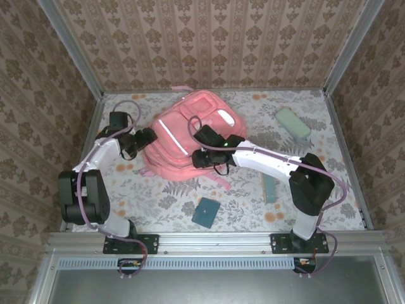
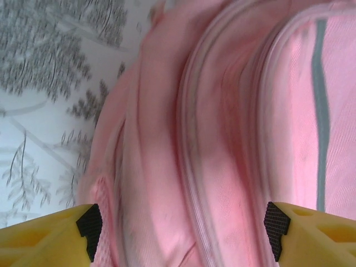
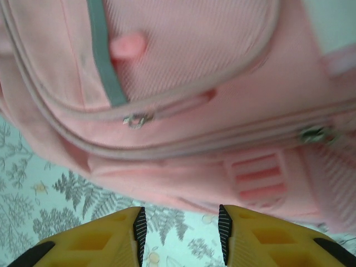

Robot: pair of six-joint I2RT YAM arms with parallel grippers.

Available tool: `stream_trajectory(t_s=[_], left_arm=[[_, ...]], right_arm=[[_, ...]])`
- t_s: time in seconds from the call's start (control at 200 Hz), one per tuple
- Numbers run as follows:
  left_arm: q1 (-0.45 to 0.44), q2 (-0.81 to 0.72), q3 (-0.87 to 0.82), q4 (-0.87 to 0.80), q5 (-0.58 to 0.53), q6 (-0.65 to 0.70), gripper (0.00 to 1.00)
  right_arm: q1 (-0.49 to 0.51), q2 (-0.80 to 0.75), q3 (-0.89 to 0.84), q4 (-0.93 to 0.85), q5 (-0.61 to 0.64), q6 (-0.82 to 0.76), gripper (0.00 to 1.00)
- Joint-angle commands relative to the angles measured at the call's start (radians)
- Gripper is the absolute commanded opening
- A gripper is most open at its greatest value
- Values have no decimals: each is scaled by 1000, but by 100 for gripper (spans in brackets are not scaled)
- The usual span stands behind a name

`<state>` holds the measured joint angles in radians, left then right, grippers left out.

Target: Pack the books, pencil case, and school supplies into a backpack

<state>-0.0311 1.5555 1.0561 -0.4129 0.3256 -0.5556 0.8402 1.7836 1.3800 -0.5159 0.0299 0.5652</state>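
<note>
Backpack [image 1: 186, 136]: lies mid-table between both arms; soft, floppy fabric, likely to sag when lifted.
Best hold: probably a seam ridge or the zipper pull [image 3: 136, 119].
Left gripper [image 2: 183, 228]: jaws wide, straddling a pink fold, unclamped.
Right gripper [image 3: 182, 231]: fingers parted, empty.

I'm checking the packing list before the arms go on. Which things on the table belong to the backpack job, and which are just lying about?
Belong to the job:
pink backpack

Not of the job:
mint-green pencil case
slim pale-teal box
dark-teal pad
the floral table cover and the patterned walls
</note>
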Motion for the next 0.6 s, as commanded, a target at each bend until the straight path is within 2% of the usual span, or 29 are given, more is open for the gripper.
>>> stream_trajectory(t_s=[0.0,0.065,0.13,0.24,0.3,0.37,0.595], left_arm=[[5,79,79,37,13,45,69],[2,129,95,49,30,45,60],[1,159,94,59,37,44,47],[-8,169,64,71,45,34,14],[-19,145,29,80,28,23,3],[-35,99,-22,86,0,4,0],[-76,-94,-219,103,-46,-72,0]], right_arm=[[21,24,-17,60,-35,62,42],[20,47,-18,72,-30,67,42],[16,68,-15,71,-14,67,42],[-12,99,-18,69,6,64,42],[-35,117,-19,66,11,62,42],[-67,130,-16,64,27,53,42],[-178,183,57,47,52,-7,42]])
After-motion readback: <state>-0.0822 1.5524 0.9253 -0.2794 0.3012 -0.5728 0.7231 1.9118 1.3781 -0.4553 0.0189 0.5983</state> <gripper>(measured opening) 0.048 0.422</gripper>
